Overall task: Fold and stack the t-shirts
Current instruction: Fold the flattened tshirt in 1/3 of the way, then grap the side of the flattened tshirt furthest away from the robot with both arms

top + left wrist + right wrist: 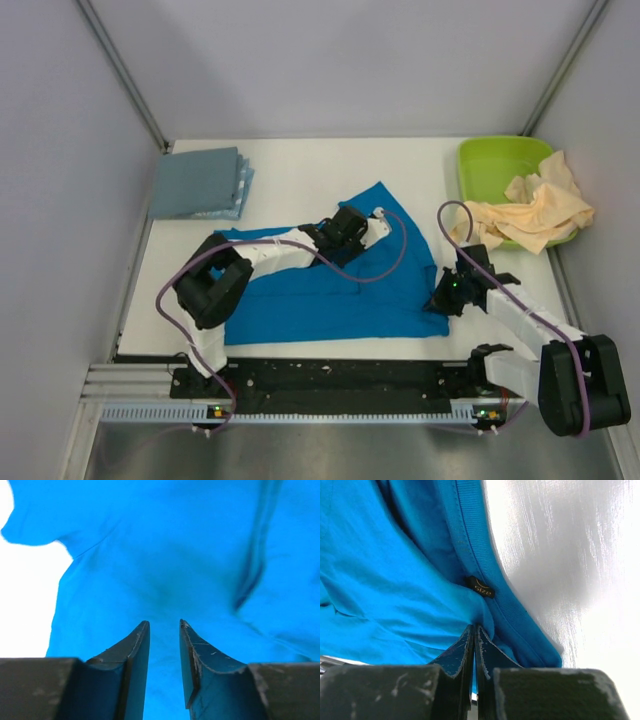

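- Grey-blue stack [197,183] folded – done
- Blue tee [330,300] mid-fold – R fingers [474,630] pinching its edge, L fingers [378,222] parted, empty
- Cream tee [530,215] crumpled on tub [490,160]

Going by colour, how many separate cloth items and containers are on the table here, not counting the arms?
bright blue shirt: 1
cream-peach shirt: 1
grey-blue folded stack: 1 (number of layers cannot be told)
lime-green tub: 1
Total: 4

Blue t-shirt [320,310] spread mid-table, left gripper [378,222] over it, right gripper [441,297] at its right edge. Grey-blue stack [197,183] far left. Cream t-shirt [530,215] draped over green tub [495,162].
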Controlling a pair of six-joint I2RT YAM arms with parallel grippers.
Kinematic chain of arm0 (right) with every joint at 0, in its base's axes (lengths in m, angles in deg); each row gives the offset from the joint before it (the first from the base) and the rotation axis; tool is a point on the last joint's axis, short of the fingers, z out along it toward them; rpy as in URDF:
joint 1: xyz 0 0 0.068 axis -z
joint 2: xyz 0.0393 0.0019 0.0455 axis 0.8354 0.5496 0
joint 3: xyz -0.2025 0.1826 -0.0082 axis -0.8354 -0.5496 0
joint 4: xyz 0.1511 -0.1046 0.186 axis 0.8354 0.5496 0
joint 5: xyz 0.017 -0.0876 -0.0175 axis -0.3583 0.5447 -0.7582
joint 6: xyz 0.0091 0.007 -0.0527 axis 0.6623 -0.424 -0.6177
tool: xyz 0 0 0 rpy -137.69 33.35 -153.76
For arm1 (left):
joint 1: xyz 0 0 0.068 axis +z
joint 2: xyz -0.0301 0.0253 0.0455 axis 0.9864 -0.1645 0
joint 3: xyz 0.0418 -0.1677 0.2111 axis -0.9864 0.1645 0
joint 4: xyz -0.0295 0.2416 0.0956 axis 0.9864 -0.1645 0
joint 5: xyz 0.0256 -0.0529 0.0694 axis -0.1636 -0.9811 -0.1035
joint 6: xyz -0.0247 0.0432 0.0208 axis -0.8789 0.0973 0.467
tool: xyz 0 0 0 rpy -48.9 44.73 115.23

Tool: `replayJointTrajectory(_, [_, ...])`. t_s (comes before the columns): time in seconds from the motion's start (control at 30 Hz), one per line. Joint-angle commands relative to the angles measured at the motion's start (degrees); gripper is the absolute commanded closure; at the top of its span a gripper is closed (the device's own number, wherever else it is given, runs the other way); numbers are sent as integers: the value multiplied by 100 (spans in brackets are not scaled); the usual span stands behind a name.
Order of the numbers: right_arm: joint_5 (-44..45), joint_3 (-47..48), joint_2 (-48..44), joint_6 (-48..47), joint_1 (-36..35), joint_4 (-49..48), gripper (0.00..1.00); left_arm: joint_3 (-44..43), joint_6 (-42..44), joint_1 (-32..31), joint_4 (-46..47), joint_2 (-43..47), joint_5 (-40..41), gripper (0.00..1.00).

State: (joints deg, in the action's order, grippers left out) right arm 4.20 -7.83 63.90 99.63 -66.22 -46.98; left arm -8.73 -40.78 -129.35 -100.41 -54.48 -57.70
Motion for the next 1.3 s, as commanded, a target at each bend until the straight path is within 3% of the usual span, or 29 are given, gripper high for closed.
replayJointTrajectory(0.0, [244, -66, -41, -176, 51, 24, 100, -8, -172, 407, 156, 640, 248, 64])
replayJointTrajectory(0.17, [279, 908, -374, -746, -2, 191, 100, 54, 171, 767, -854, 1474, 37, 64])
replayJointTrajectory(0.27, [349, 1865, -375, -1387, -28, 226, 83, 54, 268, 1390, -1610, 1966, 1, 61])
replayJointTrajectory(0.37, [595, 2788, 141, -1950, -19, 235, 64, 273, 216, 2592, -1980, 2379, -113, 52])
replayJointTrajectory(0.47, [797, 3693, 1098, -2434, -28, 244, 55, 554, 224, 3490, -2069, 2661, -122, 48])
replayJointTrajectory(0.6, [1025, 4767, 2321, -2584, -28, 673, 54, 1002, 311, 4396, -1990, 2846, -113, 50])
replayJointTrajectory(0.8, [1201, 4716, 3183, -3076, -37, 701, 47, 1443, 269, 5496, -1613, 2339, -288, 49])
replayJointTrajectory(1.17, [1000, 4760, 4529, -3138, -90, 288, 50, 1522, -22, 5638, -1216, 1011, -1097, 42])
replayJointTrajectory(1.23, [947, 4751, 4643, -3103, -90, 271, 56, 1469, -31, 5655, -1304, 887, -1010, 49])
replayJointTrajectory(1.27, [895, 4734, 4661, -3094, -98, 262, 63, 1460, -22, 5646, -1348, 852, -1001, 60])
